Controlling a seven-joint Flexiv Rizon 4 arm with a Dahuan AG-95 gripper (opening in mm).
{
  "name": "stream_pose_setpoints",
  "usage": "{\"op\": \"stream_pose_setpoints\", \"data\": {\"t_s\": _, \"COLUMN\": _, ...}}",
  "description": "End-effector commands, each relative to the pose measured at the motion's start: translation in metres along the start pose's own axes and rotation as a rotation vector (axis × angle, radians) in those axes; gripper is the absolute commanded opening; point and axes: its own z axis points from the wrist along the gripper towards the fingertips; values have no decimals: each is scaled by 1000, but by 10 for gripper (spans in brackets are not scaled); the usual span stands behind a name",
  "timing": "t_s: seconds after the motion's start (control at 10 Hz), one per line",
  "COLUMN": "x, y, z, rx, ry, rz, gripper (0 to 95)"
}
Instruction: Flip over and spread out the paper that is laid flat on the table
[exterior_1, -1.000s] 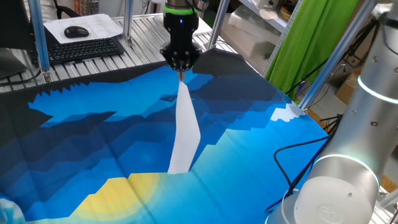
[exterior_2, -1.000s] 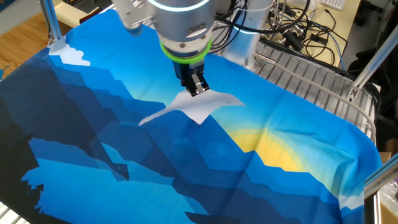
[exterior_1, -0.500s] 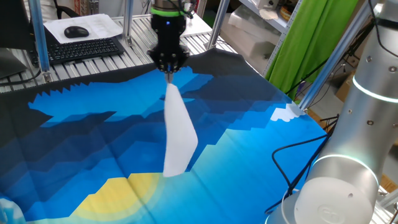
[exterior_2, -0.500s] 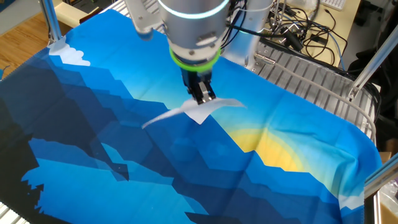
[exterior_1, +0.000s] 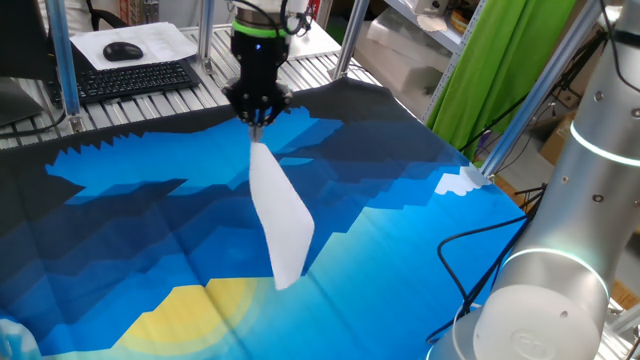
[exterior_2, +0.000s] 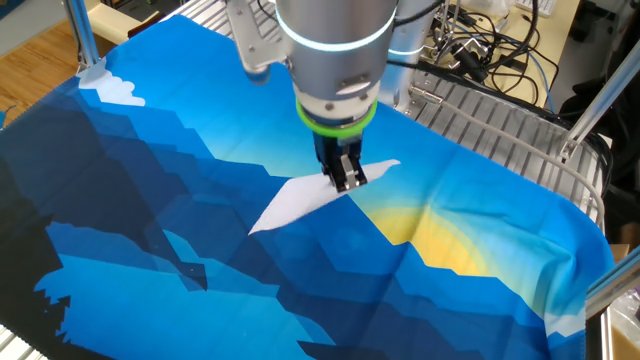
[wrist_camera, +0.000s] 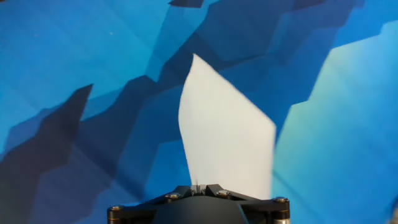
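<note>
The paper (exterior_1: 278, 215) is a plain white sheet, lifted off the table (exterior_1: 150, 250) and hanging from my gripper (exterior_1: 256, 126), which is shut on its upper edge. Its lower end hangs free above the blue cloth near the yellow patch. In the other fixed view the paper (exterior_2: 300, 198) slants down to the left from the gripper (exterior_2: 347, 181). In the hand view the paper (wrist_camera: 227, 134) spreads away from the shut gripper (wrist_camera: 199, 185), over the blue table (wrist_camera: 74, 74).
A ribbed metal bench with a keyboard (exterior_1: 130, 78) and a printed sheet with a black mouse (exterior_1: 122, 50) stands behind the table. Aluminium frame posts (exterior_1: 62, 60) rise at the table's edges. The robot's base (exterior_1: 560, 270) is at the right. Cables (exterior_2: 480, 50) lie on the bench.
The gripper has moved left in the one fixed view, toward the bench, carrying the paper's held edge. The sheet has swung over and now shows more of its face.
</note>
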Motion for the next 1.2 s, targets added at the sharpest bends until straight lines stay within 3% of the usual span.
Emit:
{"op": "stream_pose_setpoints", "data": {"t_s": 0.1, "x": -1, "y": 14, "z": 14, "rx": -46, "ry": 6, "rz": 22, "gripper": 0}}
{"op": "stream_pose_setpoints", "data": {"t_s": 0.6, "x": 1, "y": 32, "z": 34, "rx": -120, "ry": 6, "rz": 58, "gripper": 0}}
{"op": "stream_pose_setpoints", "data": {"t_s": 1.0, "x": 1, "y": 36, "z": 41, "rx": -119, "ry": -2, "rz": 26, "gripper": 0}}
{"op": "stream_pose_setpoints", "data": {"t_s": 1.1, "x": 1, "y": 37, "z": 43, "rx": -121, "ry": -5, "rz": 29, "gripper": 190}}
{"op": "stream_pose_setpoints", "data": {"t_s": 1.2, "x": 0, "y": 38, "z": 44, "rx": -123, "ry": -9, "rz": 36, "gripper": 190}}
